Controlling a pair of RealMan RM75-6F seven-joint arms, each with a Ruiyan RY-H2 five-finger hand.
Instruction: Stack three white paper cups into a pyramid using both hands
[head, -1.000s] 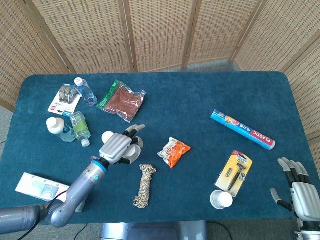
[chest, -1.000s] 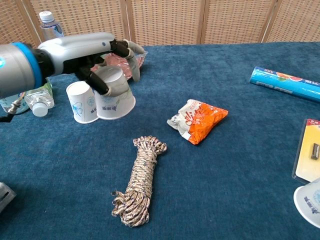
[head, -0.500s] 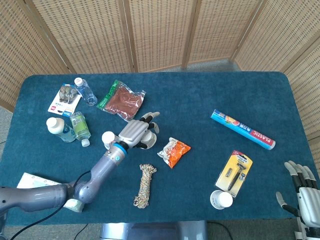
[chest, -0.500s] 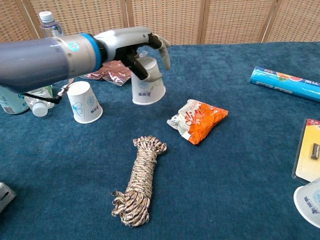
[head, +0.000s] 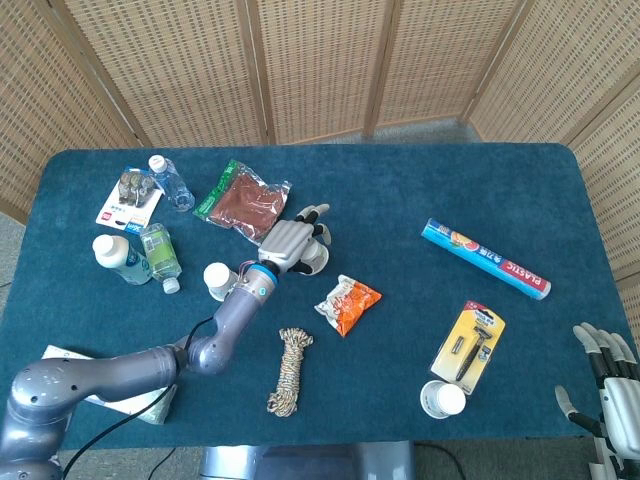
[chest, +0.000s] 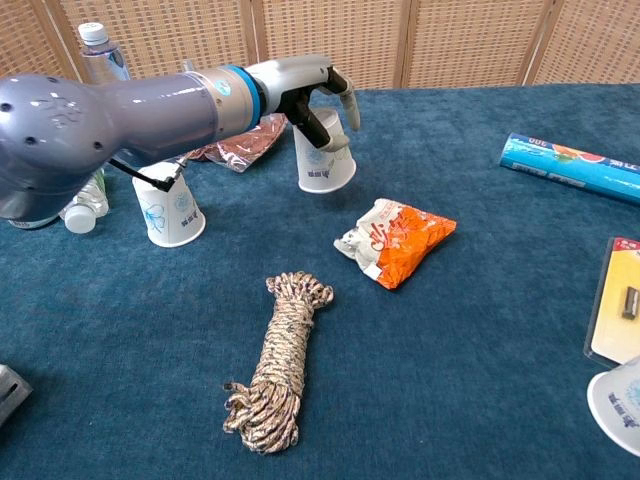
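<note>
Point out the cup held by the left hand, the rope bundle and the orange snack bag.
Held cup (chest: 326, 168), chest view: its side wall below the fingers.
Rope bundle (chest: 278, 362), chest view: middle of the coil.
Orange snack bag (chest: 398, 238), chest view: centre of its front.

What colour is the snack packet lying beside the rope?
Orange and white snack packet, clearest in the chest view.

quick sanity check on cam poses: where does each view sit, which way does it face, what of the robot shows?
Head view: high above the near edge, looking steeply down on the whole blue table; shows the left arm, the left hand holding a paper cup, and the right hand at bottom right.
Chest view: low at the near edge, looking forward across the table toward the wicker screen; only the left arm and hand show.
Shared: left hand, held cup, second cup, rope, orange snack bag.
</note>
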